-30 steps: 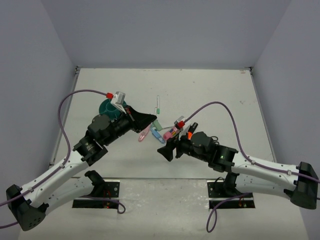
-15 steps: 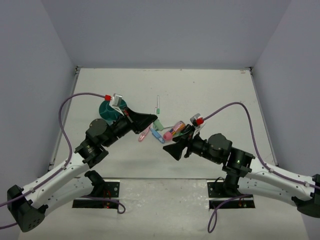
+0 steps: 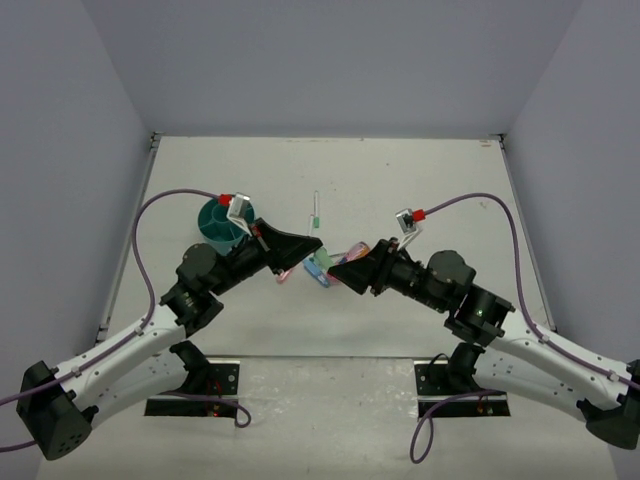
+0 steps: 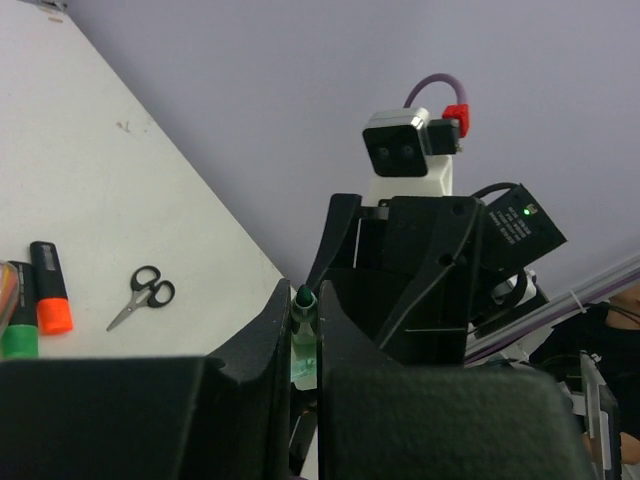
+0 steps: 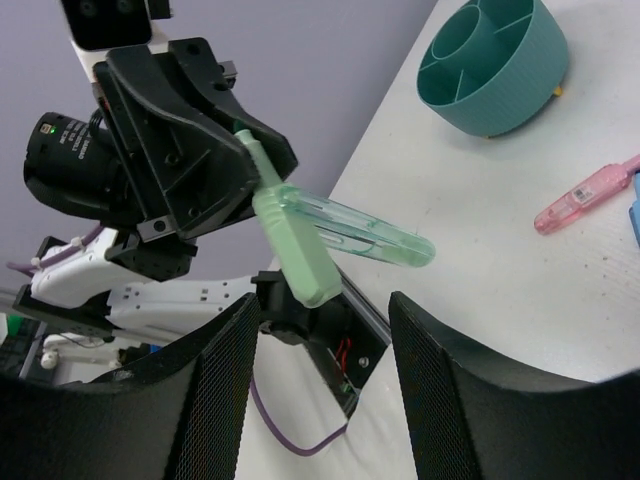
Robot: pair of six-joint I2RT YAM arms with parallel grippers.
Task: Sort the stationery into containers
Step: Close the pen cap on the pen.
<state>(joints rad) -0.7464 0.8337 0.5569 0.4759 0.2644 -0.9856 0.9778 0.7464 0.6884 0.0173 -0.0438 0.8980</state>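
My left gripper is shut on a mint green clip, held above the table; the left wrist view shows the clip pinched between the jaws. My right gripper faces it with its jaws open, and the clip's lower end hangs level with the fingertips, touching neither. The teal organiser stands behind the left arm, and its divided compartments look empty. A thin white pen lies at mid table. On the table below the grippers lies a pink clip.
Small black-handled scissors and orange and green highlighters lie on the table to the right of the grippers. A blue clip lies under the two grippers. Grey walls close the table on three sides.
The right gripper has risen over the middle of the table, facing the left gripper. The left gripper has moved slightly right, still holding the mint clip.
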